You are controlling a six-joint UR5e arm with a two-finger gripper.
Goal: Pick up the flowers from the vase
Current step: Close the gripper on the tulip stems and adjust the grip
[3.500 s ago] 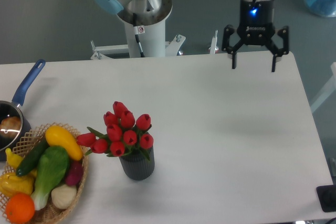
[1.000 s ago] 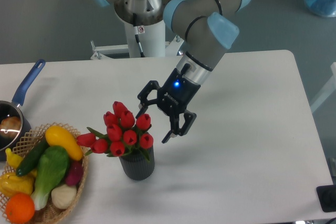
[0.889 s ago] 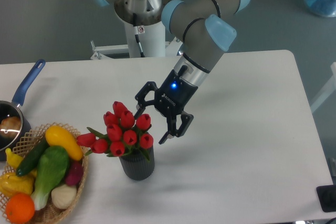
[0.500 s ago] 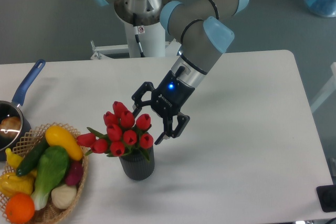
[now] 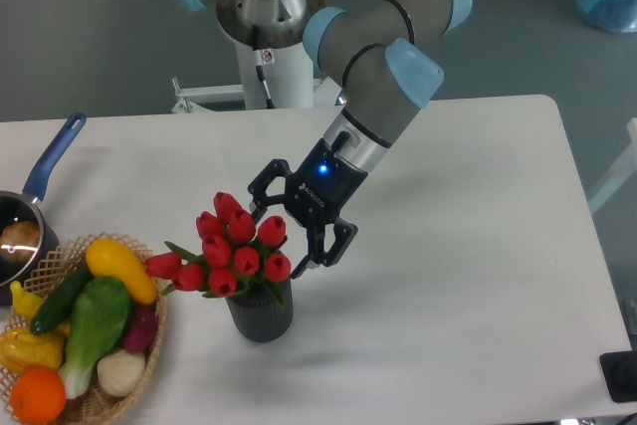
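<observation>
**Gripper closes in on the tulip bunch from the right**

Over the last few seconds the gripper (image 5: 286, 230) has swung from the far back edge of the table (image 5: 468, 246) down to the flowers (image 5: 231, 244), and in the last second it has kept creeping left toward them. Its jaws are spread wide, holding nothing. One finger sits just behind the upper right buds, the other hangs just beside the lower right ones, so the right part of the bunch now lies about between them. Whether either finger touches a bud cannot be told. In my judgement the approach is nearly finished and the closing step comes next; the grasp itself is not yet made.

The flowers stand in the vase (image 5: 261, 313), near the front left of the table, just right of the wicker basket (image 5: 129, 375) of produce. The bunch's long axis runs roughly upright, stems down in the vase's mouth and buds upward, with the heads fanning out and leaning somewhat left toward the basket. A blue-handled saucepan (image 5: 45, 171) sits at the left edge.
</observation>
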